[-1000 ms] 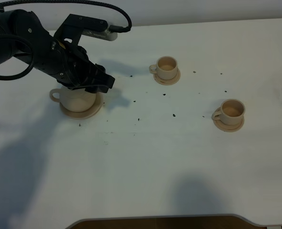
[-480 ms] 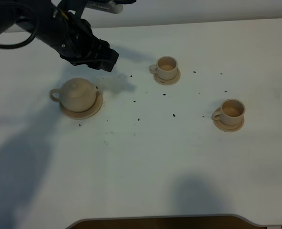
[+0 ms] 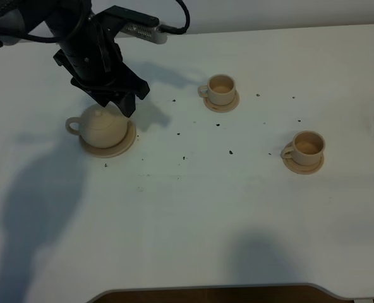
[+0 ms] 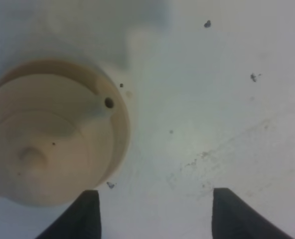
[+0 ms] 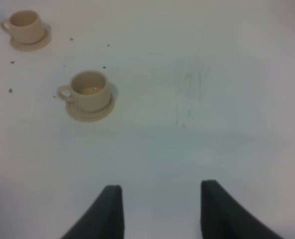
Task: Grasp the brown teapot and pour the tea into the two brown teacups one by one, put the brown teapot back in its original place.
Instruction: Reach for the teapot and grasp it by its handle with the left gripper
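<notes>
Two cups well apart on the white desk (image 3: 193,214): far cup (image 3: 222,88) close to the far edge about midway along it, right cup (image 3: 308,145) nearer the right edge, each upright on a small saucer (image 3: 302,167). Insides of both too blurred to judge, from above and from the right wrist alike.

Teapot (image 3: 100,128) upright toward the far-left corner, lid on, seated on the big saucer (image 3: 111,151), handle toward the left edge. Spout hidden in the high view behind the left gripper (image 3: 119,101), hanging just over the pot's far-right shoulder; touching or apart, impossible to tell from there.

From the left wrist: spout (image 4: 101,103) plain enough, dark hole at its end; lid knob (image 4: 30,155) a soft blur; pot cut off by the picture's edge, handle out of sight. Fingers (image 4: 85,216) spread wide, only the tips in frame, bare desk between them, pot off to one side and outside the gap.

Right gripper (image 5: 162,211) out of the high view altogether, seen from own wrist camera only: tips alone in frame, parted, bare desk between, both cups ahead and well clear.

Dark specks (image 3: 230,152) scattered over the desk between pot and cups, too small to identify. Left arm (image 3: 79,44) black, cut off at the far-left corner of the high view.
</notes>
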Action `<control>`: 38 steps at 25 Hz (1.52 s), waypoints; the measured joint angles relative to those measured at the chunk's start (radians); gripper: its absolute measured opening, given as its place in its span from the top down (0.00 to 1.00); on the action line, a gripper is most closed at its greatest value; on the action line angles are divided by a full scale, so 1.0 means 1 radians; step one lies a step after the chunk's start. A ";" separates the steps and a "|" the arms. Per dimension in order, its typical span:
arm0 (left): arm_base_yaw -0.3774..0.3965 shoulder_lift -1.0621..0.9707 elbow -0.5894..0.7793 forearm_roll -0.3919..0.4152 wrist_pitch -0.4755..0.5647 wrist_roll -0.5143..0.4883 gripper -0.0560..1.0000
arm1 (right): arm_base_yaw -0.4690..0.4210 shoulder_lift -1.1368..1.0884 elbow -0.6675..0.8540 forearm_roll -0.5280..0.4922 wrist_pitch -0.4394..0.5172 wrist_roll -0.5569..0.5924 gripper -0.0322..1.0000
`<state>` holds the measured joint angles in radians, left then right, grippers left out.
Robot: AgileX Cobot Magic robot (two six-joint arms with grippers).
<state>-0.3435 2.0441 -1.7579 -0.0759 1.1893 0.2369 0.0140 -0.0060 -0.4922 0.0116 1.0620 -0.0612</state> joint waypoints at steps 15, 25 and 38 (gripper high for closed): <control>0.113 -0.048 0.126 0.076 0.001 0.405 0.48 | -0.002 0.000 0.000 -0.001 0.000 0.000 0.60; 0.204 -0.032 0.145 0.088 -0.028 0.619 0.48 | -0.002 0.000 0.000 -0.001 0.000 0.000 0.60; 0.204 0.065 0.150 0.137 -0.159 0.698 0.48 | -0.002 0.000 0.000 -0.001 0.000 0.000 0.60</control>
<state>-0.1393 2.1088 -1.6078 0.0612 1.0305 0.9352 0.0121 -0.0060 -0.4922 0.0106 1.0620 -0.0612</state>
